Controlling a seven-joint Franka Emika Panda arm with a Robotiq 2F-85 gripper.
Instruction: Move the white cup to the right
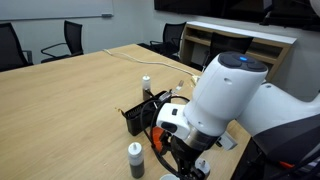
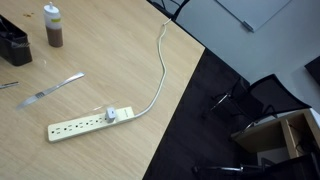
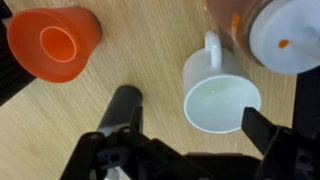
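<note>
In the wrist view the white cup (image 3: 222, 100) stands upright on the wooden table, its mouth facing the camera and its handle pointing away. My gripper (image 3: 190, 112) is open, and the cup lies between the two dark fingers, closer to the right-hand finger. The fingers do not touch the cup. The smaller orange cup (image 3: 55, 45) sits to the upper left. In an exterior view the gripper (image 1: 185, 160) is low over the table under the white arm (image 1: 225, 95), and the cup's rim shows at the bottom edge.
A bottle with a white cap (image 3: 285, 40) stands close beside the white cup. A black box (image 1: 135, 115) and two small bottles (image 1: 146, 85) (image 1: 135, 158) are near the arm. A power strip (image 2: 90, 122), a brown bottle (image 2: 53, 25) and the table's edge (image 2: 175, 95) also show.
</note>
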